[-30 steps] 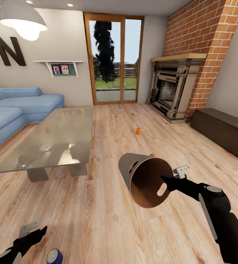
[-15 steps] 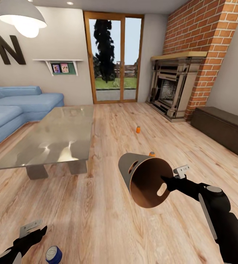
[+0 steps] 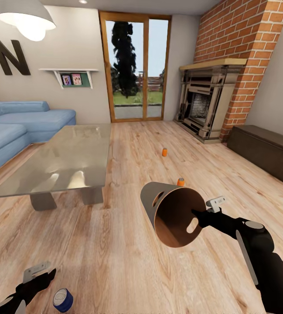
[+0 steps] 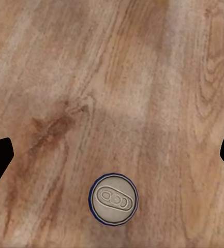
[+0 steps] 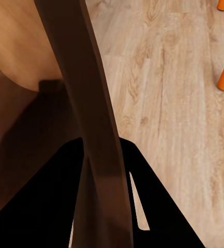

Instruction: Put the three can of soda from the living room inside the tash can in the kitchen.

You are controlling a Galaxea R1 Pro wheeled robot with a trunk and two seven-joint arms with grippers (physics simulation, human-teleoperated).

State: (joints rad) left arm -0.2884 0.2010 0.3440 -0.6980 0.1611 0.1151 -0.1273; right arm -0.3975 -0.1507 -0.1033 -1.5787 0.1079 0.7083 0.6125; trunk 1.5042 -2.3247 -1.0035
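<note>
Trash can point(image 3: 158, 205) sideways in right gripper point(image 3: 199, 214) pinching rim (mouth apparently camera-ward); left gripper point(image 4: 112, 155) wide, empty

Light wood plank floor point(image 3: 115, 244), blue sofa point(image 3: 15, 126), glass-topped low table point(image 3: 63, 157), wood-framed glass doors point(image 3: 134, 67), red brick fireplace point(image 3: 211, 100), white pendant lamp point(image 3: 25, 19), wall letter N point(image 3: 8, 56)

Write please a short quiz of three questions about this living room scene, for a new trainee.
1. True or false: the right claw grips the rim of the trash can.
2. How many orange cans stand on the floor? A) one B) two C) three
3. Fill in: the blue can stands upright on the floor near the ____ claw.

Key: 1 true. 2 B: the far orange can and the near orange can. 3 left.
</note>
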